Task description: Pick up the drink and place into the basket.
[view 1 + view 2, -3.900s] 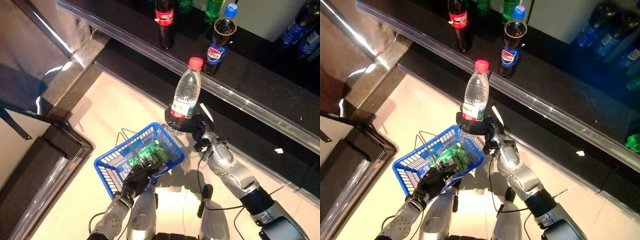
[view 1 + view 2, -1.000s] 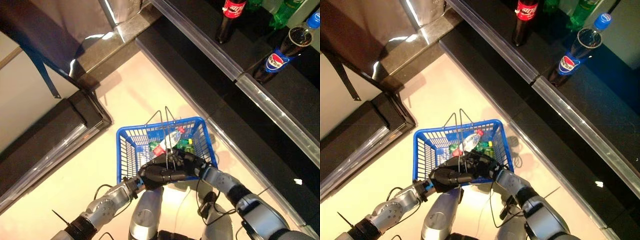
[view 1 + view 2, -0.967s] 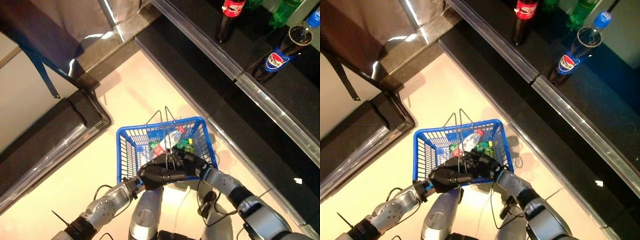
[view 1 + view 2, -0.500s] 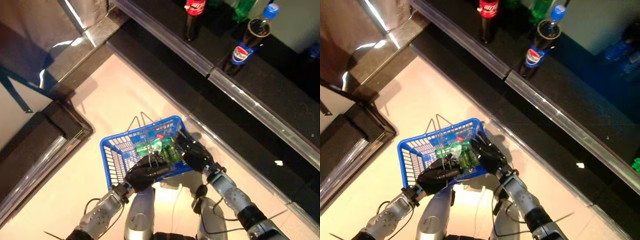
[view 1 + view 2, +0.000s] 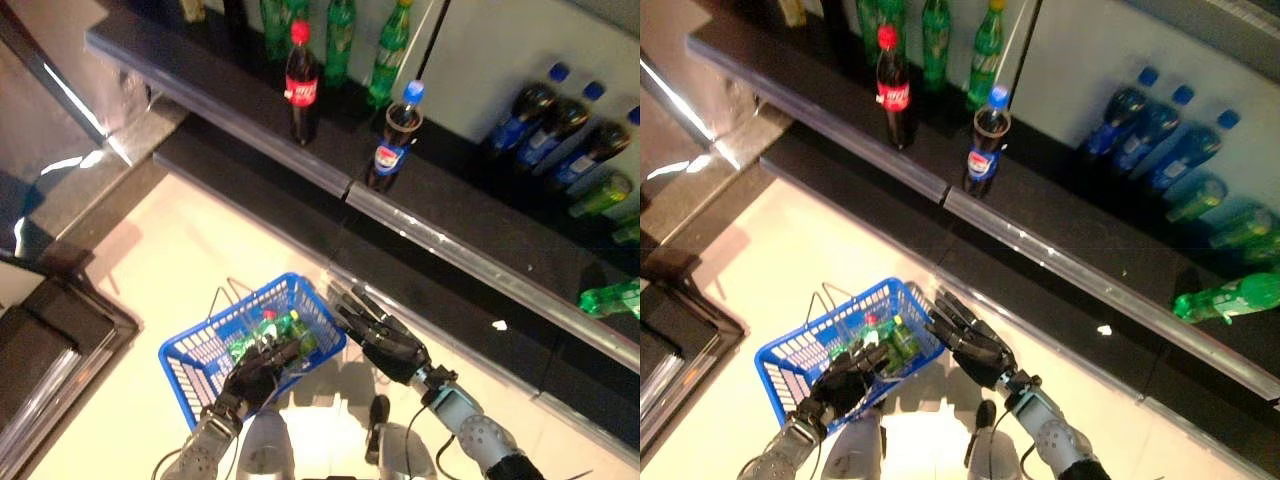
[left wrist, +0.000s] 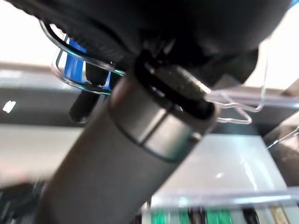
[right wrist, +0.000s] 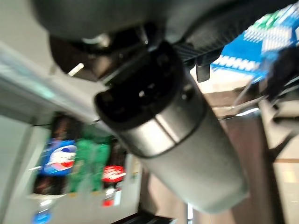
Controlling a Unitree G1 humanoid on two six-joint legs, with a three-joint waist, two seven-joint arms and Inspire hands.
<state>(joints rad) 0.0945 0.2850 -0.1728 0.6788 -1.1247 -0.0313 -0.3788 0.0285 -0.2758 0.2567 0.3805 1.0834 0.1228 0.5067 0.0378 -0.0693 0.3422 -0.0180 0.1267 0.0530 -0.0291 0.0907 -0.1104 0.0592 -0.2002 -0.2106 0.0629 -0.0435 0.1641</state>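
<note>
A blue wire basket (image 5: 196,356) hangs low over the pale floor. Inside it lie a clear water bottle with a red cap (image 5: 262,321) and green bottles (image 5: 293,331). My left hand (image 5: 252,377) is at the basket's near rim, fingers curled round its wire handle (image 6: 84,80). My right hand (image 5: 386,342) hovers just right of the basket with straight, spread fingers and holds nothing. It also shows in the right eye view as the right hand (image 5: 976,346).
A dark shelf (image 5: 470,265) runs across behind the basket. On it stand a red-capped cola bottle (image 5: 301,82), a blue-capped cola bottle (image 5: 391,146) and green bottles (image 5: 337,40). Blue bottles (image 5: 540,115) and a lying green bottle (image 5: 610,298) are at the right.
The water bottle that my right hand held up now lies in the basket. My right hand has drawn back to the basket's right side, open. The camera has tilted up towards the shelf.
</note>
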